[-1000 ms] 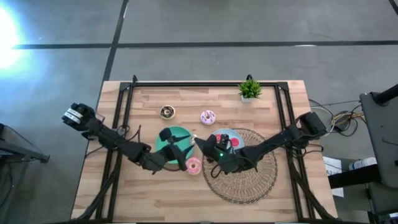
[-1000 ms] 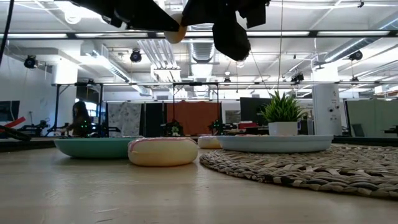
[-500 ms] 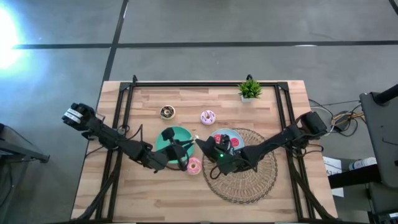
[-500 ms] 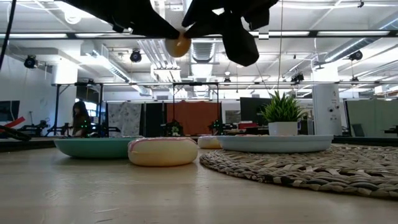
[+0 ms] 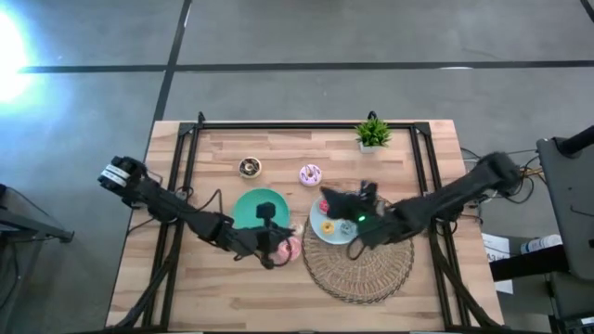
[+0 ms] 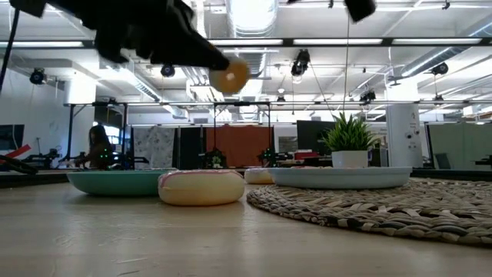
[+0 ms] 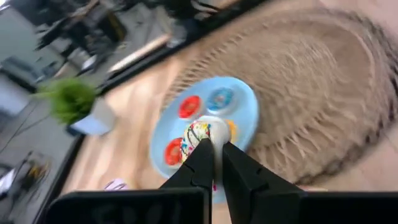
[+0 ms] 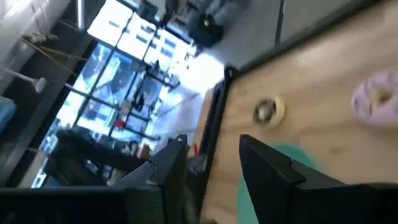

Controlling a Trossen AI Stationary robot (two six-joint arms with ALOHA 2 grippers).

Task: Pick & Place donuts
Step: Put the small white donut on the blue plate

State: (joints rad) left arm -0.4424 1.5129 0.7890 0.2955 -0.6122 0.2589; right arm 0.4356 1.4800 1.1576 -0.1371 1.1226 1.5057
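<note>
One small white donut sits pinched between the left gripper's closed fingers, lifted above a pink donut beside the green plate. Right gripper hangs open, empty, over the blue plate.

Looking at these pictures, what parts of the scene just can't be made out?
- High view: the left gripper covers a small part of the pink donut under it.
- Left wrist view: blur; the small donut between the fingers shows sprinkles, but whether it has a hole is hidden.
- Low view: the blue plate shows edge-on, so its contents are hidden.
- Right wrist view: blurred; the green plate is mostly behind the right gripper.
</note>
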